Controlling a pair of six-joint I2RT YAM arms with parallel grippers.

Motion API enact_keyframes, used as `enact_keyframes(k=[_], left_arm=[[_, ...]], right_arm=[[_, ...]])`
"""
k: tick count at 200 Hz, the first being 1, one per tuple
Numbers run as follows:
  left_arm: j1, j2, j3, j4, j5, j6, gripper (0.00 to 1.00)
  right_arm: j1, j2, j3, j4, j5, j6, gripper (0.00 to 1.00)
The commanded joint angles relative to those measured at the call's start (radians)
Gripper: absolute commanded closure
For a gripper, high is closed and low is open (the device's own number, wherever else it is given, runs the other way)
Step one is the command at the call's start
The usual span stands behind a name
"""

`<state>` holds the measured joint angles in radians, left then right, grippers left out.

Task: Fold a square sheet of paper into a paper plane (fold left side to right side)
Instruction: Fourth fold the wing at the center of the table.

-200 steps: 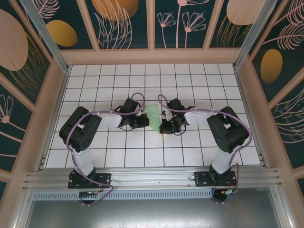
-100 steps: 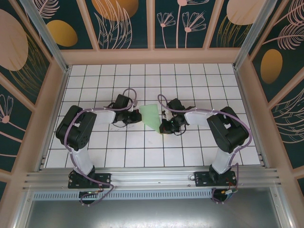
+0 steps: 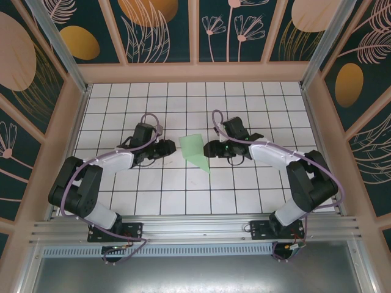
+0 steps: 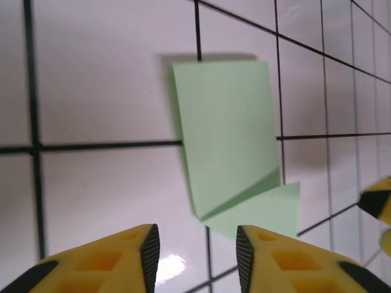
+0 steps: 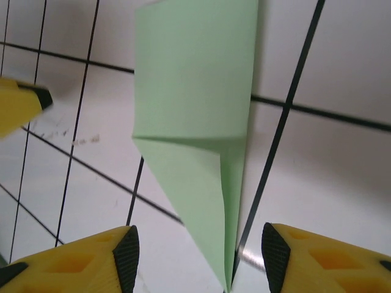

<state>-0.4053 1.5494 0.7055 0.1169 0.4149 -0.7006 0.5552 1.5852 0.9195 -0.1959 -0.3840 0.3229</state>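
The pale mint-green paper lies flat on the white grid table between the two arms, folded into a narrow shape with a point toward the near side. My left gripper stands open just left of it, nothing between its fingers. In the left wrist view the paper lies ahead of the open gripper. My right gripper is open just right of the paper. In the right wrist view the paper tapers to a tip between the yellow fingers, with the gripper open around it without touching.
Wooden frame walls with dark floral panels enclose the table on three sides. An aluminium rail runs along the near edge, under the arm bases. The other arm's yellow fingertip shows at the edge of the left wrist view.
Both grippers have drawn back from the paper, the left one leftward and the right one up. The paper, earlier partly covered and curved, now lies flat and uncovered.
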Motion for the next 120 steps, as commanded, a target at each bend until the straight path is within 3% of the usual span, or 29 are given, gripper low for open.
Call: enact_keyframes(k=[1, 45, 98, 120], left_arm=[[-0.041, 0.008, -0.035, 0.107, 0.070, -0.118, 0.54], [-0.095, 0.074, -0.037, 0.167, 0.061, -0.196, 0.48], [-0.109, 0.113, -0.022, 0.164, 0.043, -0.214, 0.44], [-0.112, 0.124, -0.012, 0.160, 0.045, -0.214, 0.44]], right_arm=[[-0.002, 0.076, 0.038, 0.078, -0.018, -0.086, 0.41], [-0.002, 0.197, 0.097, 0.086, -0.037, -0.148, 0.47], [-0.003, 0.226, 0.095, 0.085, -0.029, -0.154, 0.88], [-0.002, 0.205, 0.082, 0.084, -0.008, -0.154, 0.94]])
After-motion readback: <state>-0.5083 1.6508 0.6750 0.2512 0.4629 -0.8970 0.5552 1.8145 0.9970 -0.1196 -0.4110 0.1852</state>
